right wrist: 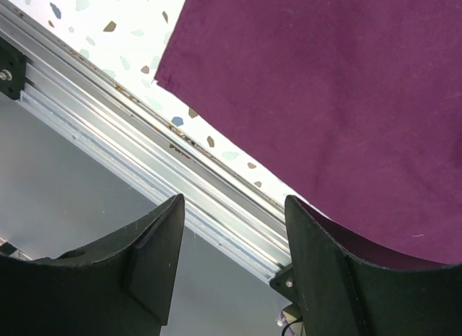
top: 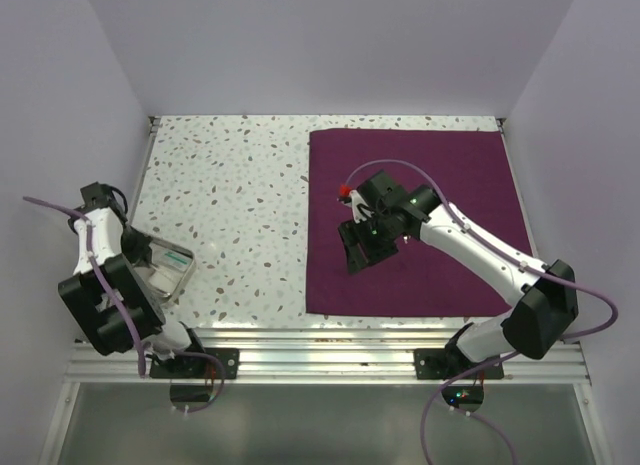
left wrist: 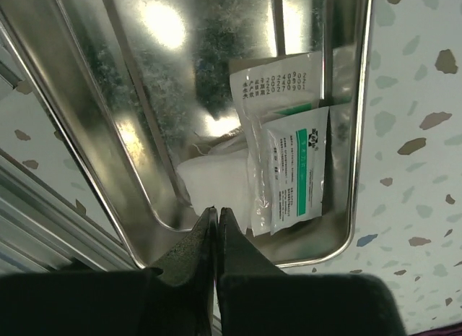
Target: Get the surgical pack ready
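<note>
Surgical pack [top: 440, 185] lies spread flat on the right half of the table [top: 230, 205], its near edge along the frame rail [right wrist: 144, 155]. No wrinkles that I can see, and nothing is on it. My right gripper [top: 360, 253] hangs over its near-left part with the jaws wide and empty. The wrist view shows cloth and rail between the fingers.

My left gripper [left wrist: 216, 220] is over the steel tray [left wrist: 361, 134] at the near left, well apart from the cloth. Its jaws are pressed together and I see nothing between them. The tips sit just at a white gauze pad [left wrist: 213, 181], beside two sealed gauze packets [left wrist: 292, 170].

My read is that the step in hand is loading the cloth from the tray. To do it well:
- Open the left jaws before going down.
- Pinch one packet by its free edge, clear of the tray wall.
- Lift straight up.
- Keep the right arm off the cloth centre so nothing drags it.
</note>
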Available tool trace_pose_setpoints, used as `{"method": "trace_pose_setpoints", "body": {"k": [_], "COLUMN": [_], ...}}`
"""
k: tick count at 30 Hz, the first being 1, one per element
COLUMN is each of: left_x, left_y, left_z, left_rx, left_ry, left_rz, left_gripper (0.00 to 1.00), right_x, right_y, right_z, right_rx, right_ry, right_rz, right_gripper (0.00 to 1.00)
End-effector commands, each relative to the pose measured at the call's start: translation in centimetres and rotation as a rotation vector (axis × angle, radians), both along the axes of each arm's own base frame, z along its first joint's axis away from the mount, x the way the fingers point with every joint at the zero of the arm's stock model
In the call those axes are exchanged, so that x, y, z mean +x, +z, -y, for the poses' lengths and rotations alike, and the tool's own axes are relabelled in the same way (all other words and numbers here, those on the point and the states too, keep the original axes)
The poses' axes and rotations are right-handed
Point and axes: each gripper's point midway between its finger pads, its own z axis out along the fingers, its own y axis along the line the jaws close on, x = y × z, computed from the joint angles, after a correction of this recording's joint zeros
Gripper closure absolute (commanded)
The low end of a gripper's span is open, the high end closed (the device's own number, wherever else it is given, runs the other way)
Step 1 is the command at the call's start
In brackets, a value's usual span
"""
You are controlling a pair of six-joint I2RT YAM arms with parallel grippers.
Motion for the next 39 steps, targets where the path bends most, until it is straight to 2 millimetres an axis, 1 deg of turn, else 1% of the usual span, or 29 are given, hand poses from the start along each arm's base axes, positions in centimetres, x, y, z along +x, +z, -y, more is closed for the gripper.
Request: {"method": "trace_pose_setpoints", "body": {"k": [1,2,5,6,7,9,10,11,12,13,14,16,18,19,20,21,22,23,24,25,26,27,29,30,31,32,36,39], "left_x": [1.2,1.3,2.0,1.9,2.1,2.2,2.3,2.3,2.3,2.7,2.9,3.2,4.1,4.5,5.2,5.6,6.1,6.6,6.8,7.2,7.4,7.6,7.8,7.9,7.9,7.9,8.0,8.2], "left_y": [-1.0,-1.1,-1.3,-1.6,-1.5,-1.4,-1.2,-1.1,-0.7,-0.3,0.1,1.5,2.3,2.3,2.4,2.8,2.3,2.3,2.3,2.2,2.2,2.2,2.4,2.4,2.5,2.6,2.6,2.9], "left_z": [-1.4,-1.8,-2.2,-2.3,-2.5,-2.6,-2.7,-2.7,-2.7,-2.4,-2.2,-1.9,-0.1,0.9,2.7,4.1,5.9,7.9,9.1,10.5,12.3,13.2,15.5,16.1,16.9,17.2,18.1,18.6], "left_rx": [-0.016,-0.020,-0.022,-0.027,-0.026,-0.023,-0.018,-0.021,-0.020,-0.027,-0.025,-0.002,0.010,0.001,0.000,-0.024,-0.081,-0.110,-0.134,-0.175,-0.192,-0.205,-0.238,-0.248,-0.260,-0.265,-0.282,-0.295], "left_ry": [-0.009,-0.002,-0.010,-0.009,-0.011,-0.011,-0.011,-0.014,-0.015,-0.025,-0.033,-0.051,-0.112,-0.133,-0.187,-0.215,-0.235,-0.285,-0.310,-0.340,-0.395,-0.423,-0.496,-0.515,-0.540,-0.550,-0.587,-0.607], "left_rz": [0.038,0.044,0.052,0.039,0.041,0.045,0.045,0.047,0.053,0.075,0.092,0.118,0.141,0.161,0.173,0.215,0.254,0.278,0.300,0.322,0.325,0.326,0.338,0.341,0.346,0.350,0.344,0.347], "left_gripper": [0.98,0.94,0.84,0.81,0.72,0.61,0.50,0.47,0.46,0.45,0.44,0.43,0.43,0.43,0.43,0.44,0.44,0.44,0.44,0.44,0.44,0.44,0.44,0.45,0.45,0.45,0.46,0.46], "right_x": [0.5,0.6,2.0,2.9,3.6,5.4,6.3,7.1,8.6,9.5,10.4,12.4,13.8,14.6,15.0,15.6,16.4,16.8,17.4,18.3,18.7,18.9,19.8,20.1,20.5,20.7,21.4,21.3], "right_y": [-0.1,-0.2,-0.2,-0.5,-0.2,-0.8,-0.8,-1.0,-1.1,-1.8,-2.1,-3.1,-3.9,-4.2,-5.2,-5.5,-5.6,-6.5,-6.7,-6.4,-6.5,-7.4,-7.7,-8.4,-8.5,-8.7,-9.9,-10.6], "right_z": [0.9,0.9,1.0,1.2,1.3,2.1,2.5,3.0,4.4,5.1,6.0,8.4,10.3,11.2,11.7,12.5,12.8,13.1,13.4,13.4,13.5,13.9,13.5,13.3,13.1,12.9,12.7,13.0], "right_rx": [-0.019,-0.018,-0.011,-0.013,-0.009,-0.017,-0.022,-0.031,-0.053,-0.079,-0.101,-0.169,-0.219,-0.257,-0.288,-0.312,-0.327,-0.347,-0.364,-0.372,-0.377,-0.391,-0.356,-0.350,-0.344,-0.343,-0.351,-0.373], "right_ry": [-0.008,-0.010,-0.058,-0.086,-0.107,-0.170,-0.201,-0.228,-0.285,-0.315,-0.347,-0.420,-0.470,-0.483,-0.487,-0.498,-0.480,-0.466,-0.457,-0.436,-0.433,-0.440,-0.443,-0.440,-0.439,-0.436,-0.435,-0.435], "right_rz": [0.028,0.028,0.038,0.026,0.028,0.013,0.011,0.014,0.031,0.025,0.037,0.056,0.066,0.091,0.077,0.079,0.090,0.078,0.085,0.107,0.106,0.075,0.063,0.051,0.054,0.050,0.033,0.021], "right_gripper": [0.39,0.38,0.39,0.39,0.39,0.39,0.41,0.42,0.44,0.45,0.45,0.46,0.46,0.46,0.45,0.44,0.42,0.42,0.42,0.42,0.42,0.42,0.44,0.46,0.49,0.51,0.55,0.58]}}
